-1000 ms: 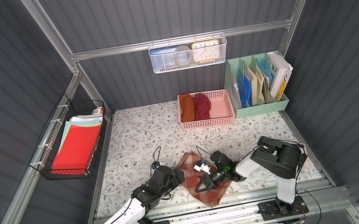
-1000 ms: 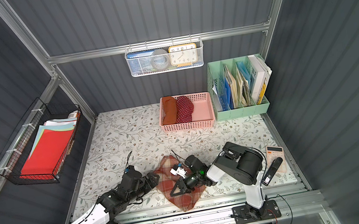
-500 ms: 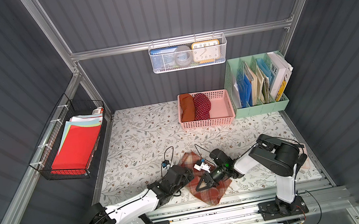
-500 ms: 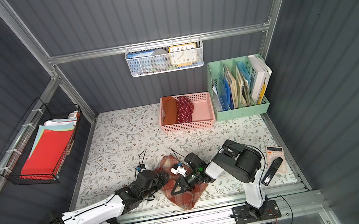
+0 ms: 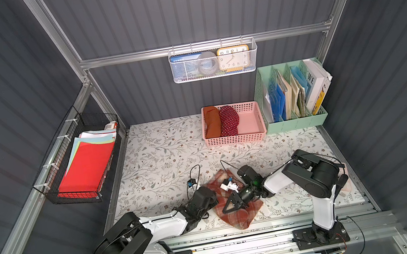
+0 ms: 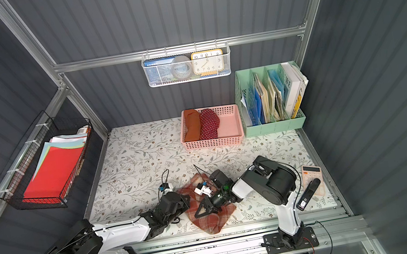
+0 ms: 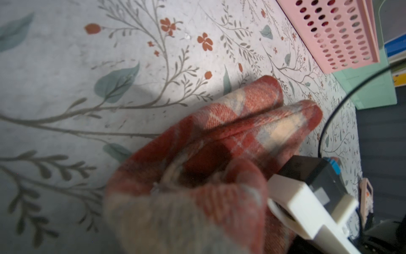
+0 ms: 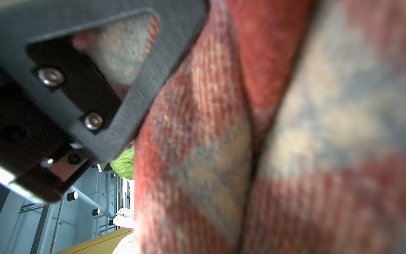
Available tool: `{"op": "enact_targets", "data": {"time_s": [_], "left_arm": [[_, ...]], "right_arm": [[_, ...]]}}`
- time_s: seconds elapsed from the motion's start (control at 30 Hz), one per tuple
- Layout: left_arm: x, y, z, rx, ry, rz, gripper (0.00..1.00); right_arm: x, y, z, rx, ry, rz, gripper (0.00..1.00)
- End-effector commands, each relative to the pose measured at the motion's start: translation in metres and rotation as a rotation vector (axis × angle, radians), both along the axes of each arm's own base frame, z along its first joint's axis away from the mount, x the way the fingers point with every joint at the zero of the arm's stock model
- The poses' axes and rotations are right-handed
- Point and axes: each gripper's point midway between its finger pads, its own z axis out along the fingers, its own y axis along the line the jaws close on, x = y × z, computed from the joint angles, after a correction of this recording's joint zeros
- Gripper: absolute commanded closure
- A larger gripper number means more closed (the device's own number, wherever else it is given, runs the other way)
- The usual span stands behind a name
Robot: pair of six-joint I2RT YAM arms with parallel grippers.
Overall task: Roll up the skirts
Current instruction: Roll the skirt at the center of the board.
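Locate the plaid skirt at the front edge of the floral surface, between the two arms. It lies bunched in loose folds, not rolled.

The left pincer sits at the skirt's left edge. In the left wrist view the plaid cloth rises in two rounded folds close to the lens, but the fingers are out of sight. You cannot tell whether this pincer is clamped or apart.

The right pincer rests on top of the skirt near its middle, pointing toward the left arm. In the right wrist view one finger lies against the cloth. The cloth fills the rest of the view and hides the other finger, so you cannot tell whether this pincer grips the fold.

The rust-orange skirt and the polka-dot skirt lie rolled, side by side and touching, in the left part of the pink basket at the back of the surface.
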Motion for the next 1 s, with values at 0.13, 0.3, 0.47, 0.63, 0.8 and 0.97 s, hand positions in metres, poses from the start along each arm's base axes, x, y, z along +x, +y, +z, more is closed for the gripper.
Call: {"op": "enact_targets", "data": {"time_s": [0.13,0.3,0.47,0.63,0.8,0.97], "left_arm": [[-0.01,0.057,-0.011,0.264,0.061,0.131,1.0],[-0.035,0.106,-0.009,0.322,0.103,0.29,1.0],[-0.048,0.121,0.0,0.338,0.091,0.362,1.0],[-0.045,0.109,0.007,0.404,0.11,0.353,1.0],[-0.038,0.09,0.013,0.42,0.115,0.315,1.0],[-0.038,0.073,0.007,0.366,0.149,0.264,1.0]], "right_arm": [[-0.003,-0.084,-0.071,-0.563,-0.055,-0.049,0.51],[0.018,-0.092,-0.038,-0.61,-0.18,-0.062,0.37],[0.029,-0.109,-0.001,-0.684,-0.29,-0.1,0.33],[0.034,-0.132,0.047,-0.809,-0.514,-0.156,0.33],[0.015,-0.115,0.096,-0.813,-0.896,-0.107,0.43],[-0.013,-0.09,0.117,-0.703,-1.19,-0.099,0.47]]}}
